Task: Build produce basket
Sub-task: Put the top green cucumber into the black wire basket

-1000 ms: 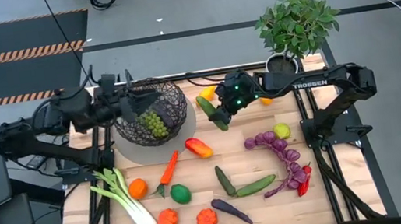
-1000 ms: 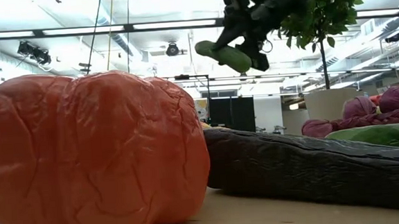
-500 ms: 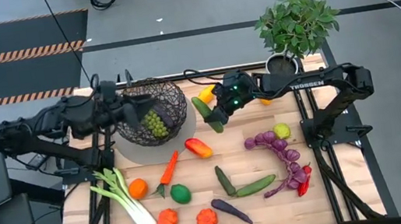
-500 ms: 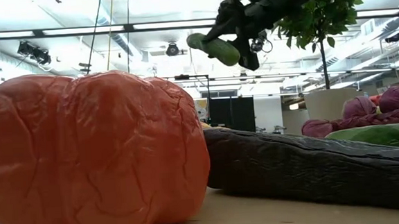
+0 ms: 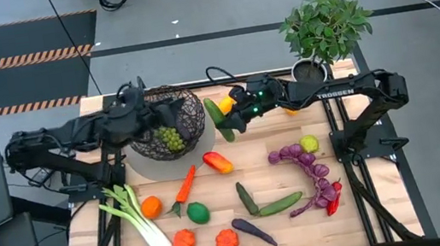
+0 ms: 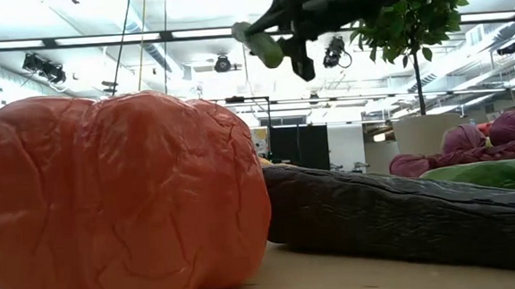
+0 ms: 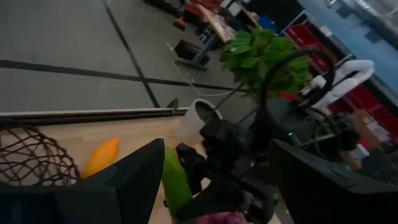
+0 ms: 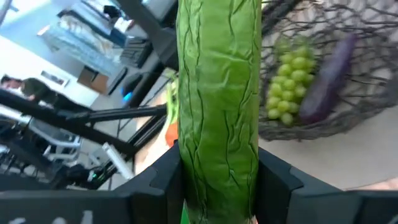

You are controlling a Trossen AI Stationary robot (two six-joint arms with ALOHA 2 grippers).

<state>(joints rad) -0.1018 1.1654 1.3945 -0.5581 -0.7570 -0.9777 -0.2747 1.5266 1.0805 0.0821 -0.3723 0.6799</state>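
The dark wire basket (image 5: 170,123) stands at the table's far left on a pale round mat, with green grapes (image 5: 170,137) and a purple aubergine (image 8: 326,81) inside. My left gripper (image 5: 148,113) hovers open over the middle of the basket, toward its far side, with nothing between its fingers. My right gripper (image 5: 234,121) is just right of the basket, shut on a green cucumber (image 5: 215,111). That cucumber is raised high above the table (image 6: 258,44). More produce lies on the table: a leek (image 5: 135,221), a carrot (image 5: 184,187), a lime (image 5: 198,213) and two cucumbers (image 5: 270,202). My right gripper pinches the cucumber's two long sides (image 8: 217,155) between its two fingers (image 8: 168,180). It comes nearly level from the table's right, with the fingers across the cucumber. The cucumber is lifted clear, and its long free end (image 5: 211,105) points toward the far edge beside the basket.
A potted green plant (image 5: 326,30) stands at the far right corner. Purple produce (image 5: 303,163) and a red chilli (image 5: 333,204) lie at the right. An orange pumpkin (image 6: 118,207) and a dark aubergine (image 6: 396,217) lie near the front edge.
My right gripper has carried the cucumber up and toward the table's left and far edge, closer to the basket, tipping it as it went. My left gripper has reached toward the table's right over the basket and has turned; its fingers stay open.
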